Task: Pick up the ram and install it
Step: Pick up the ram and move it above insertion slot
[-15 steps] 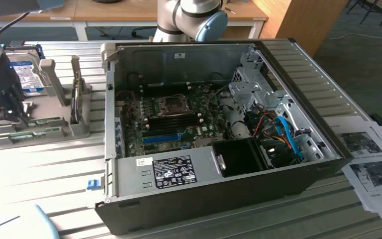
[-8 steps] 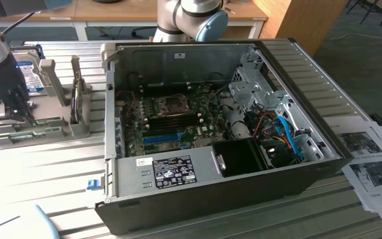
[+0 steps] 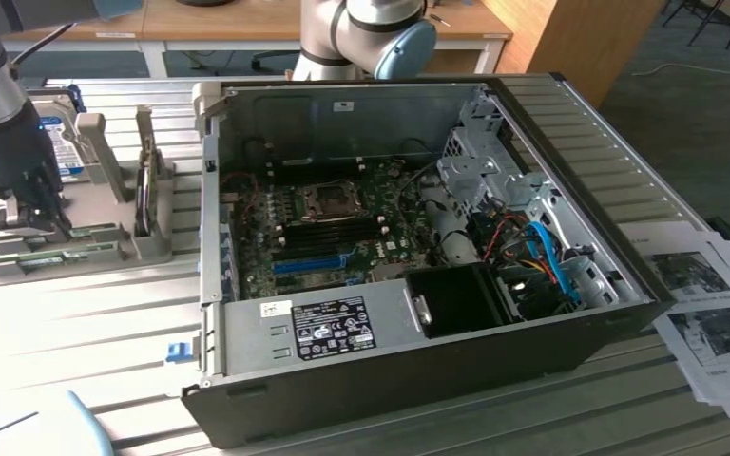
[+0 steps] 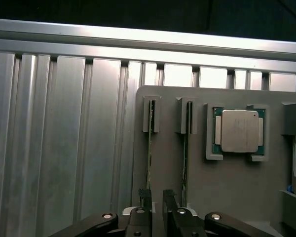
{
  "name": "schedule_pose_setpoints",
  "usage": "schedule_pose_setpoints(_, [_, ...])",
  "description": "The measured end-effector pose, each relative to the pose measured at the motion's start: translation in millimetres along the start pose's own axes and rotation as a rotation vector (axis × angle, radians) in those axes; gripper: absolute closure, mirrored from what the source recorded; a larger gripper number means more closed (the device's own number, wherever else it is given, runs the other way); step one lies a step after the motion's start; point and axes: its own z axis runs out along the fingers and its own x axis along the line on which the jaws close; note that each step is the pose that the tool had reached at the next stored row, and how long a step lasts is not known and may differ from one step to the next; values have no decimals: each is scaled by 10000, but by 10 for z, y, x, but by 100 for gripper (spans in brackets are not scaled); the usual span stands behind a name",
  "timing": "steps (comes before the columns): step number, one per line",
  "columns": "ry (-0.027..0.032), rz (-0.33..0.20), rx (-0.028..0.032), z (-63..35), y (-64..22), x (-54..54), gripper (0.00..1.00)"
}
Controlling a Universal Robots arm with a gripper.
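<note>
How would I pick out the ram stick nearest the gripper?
At the exterior view's left, beside the open computer case, sits a grey parts holder. Two thin green boards stand on edge in its slots; the ram stick is the one farther from the square silver processor.

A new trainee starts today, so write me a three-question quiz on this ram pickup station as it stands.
1. True or false: the black pincer stands open.
2. The silver-capped square processor chip sits: A) in a recess of the grey plastic holder; B) in a cardboard box; C) in a person's hand.
3. How many thin green ram sticks stand on edge in the holder's slots?
Key: 1 true; 2 A; 3 two.
</note>
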Motion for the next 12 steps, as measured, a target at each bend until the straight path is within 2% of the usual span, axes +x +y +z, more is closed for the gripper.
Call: schedule_pose_setpoints(12, [1, -1, -2, 68, -2, 1, 77])
